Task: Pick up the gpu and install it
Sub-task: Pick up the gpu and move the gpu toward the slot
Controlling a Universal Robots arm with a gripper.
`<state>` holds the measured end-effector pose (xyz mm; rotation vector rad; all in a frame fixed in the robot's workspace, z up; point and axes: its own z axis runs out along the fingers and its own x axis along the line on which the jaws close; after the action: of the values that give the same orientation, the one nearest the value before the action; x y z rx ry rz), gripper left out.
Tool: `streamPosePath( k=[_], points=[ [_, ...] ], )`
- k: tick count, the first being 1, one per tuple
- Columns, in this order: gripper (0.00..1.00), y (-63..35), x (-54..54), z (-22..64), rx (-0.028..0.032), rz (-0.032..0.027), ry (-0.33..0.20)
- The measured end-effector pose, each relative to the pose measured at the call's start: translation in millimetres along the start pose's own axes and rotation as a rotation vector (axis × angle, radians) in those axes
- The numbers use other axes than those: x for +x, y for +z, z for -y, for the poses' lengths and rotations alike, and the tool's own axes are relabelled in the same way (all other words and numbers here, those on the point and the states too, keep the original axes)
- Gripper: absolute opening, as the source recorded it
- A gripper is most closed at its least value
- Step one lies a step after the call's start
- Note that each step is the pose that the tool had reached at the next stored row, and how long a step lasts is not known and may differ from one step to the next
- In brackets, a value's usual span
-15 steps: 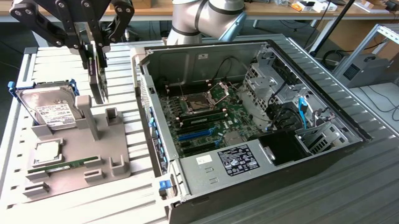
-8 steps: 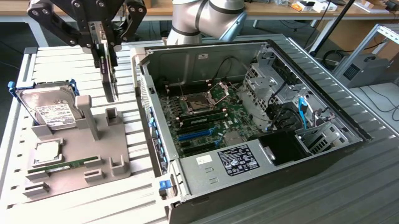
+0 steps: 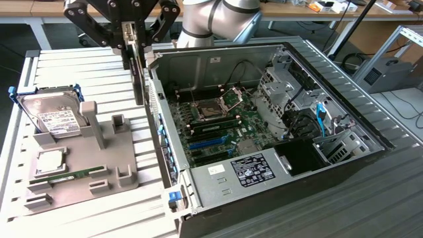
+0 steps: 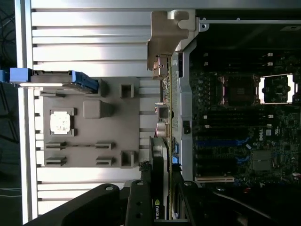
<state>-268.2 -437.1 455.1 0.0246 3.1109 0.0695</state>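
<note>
Where the exterior view is nearest: the front end of the open computer case (image 3: 218,186), bare metal with a black printed sticker (image 3: 251,171) on it.
Desk (image 3: 86,64): white and slatted – it carries the case and, on the exterior view's left, a grey fixture (image 3: 99,153).
Fixture, near end: a narrow green memory stick (image 3: 69,175) stands on edge in its holders, with a square silver processor (image 3: 49,161) just beyond it.
Fixture, far end: a silver hard drive (image 3: 56,116) with a white label leans in a blue frame.
Inside the case: the motherboard (image 3: 218,129) lies exposed, with blue slots (image 3: 208,143) nearer and the open processor socket (image 3: 206,109) farther back.
Gpu (image 3: 136,74): held on edge and upright, dark and thin – it hangs outside the case, just beside the case's wall on the exterior view's left, between that wall and the fixture. In the wrist view it runs along that wall.
Hand (image 3: 134,52): pinching the gpu by its upper end, black fingers pressed against the card's two flat faces.
Arm (image 3: 211,20): grey, behind the case's far wall.
Farthest: wooden benches along the back.
</note>
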Motion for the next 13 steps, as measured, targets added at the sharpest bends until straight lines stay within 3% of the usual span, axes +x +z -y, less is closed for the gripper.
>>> streamPosePath(
  k=[13],
  points=[
    [0.27,1.3,-44.1,-0.7,0.0,0.0,0.0]
  ],
)
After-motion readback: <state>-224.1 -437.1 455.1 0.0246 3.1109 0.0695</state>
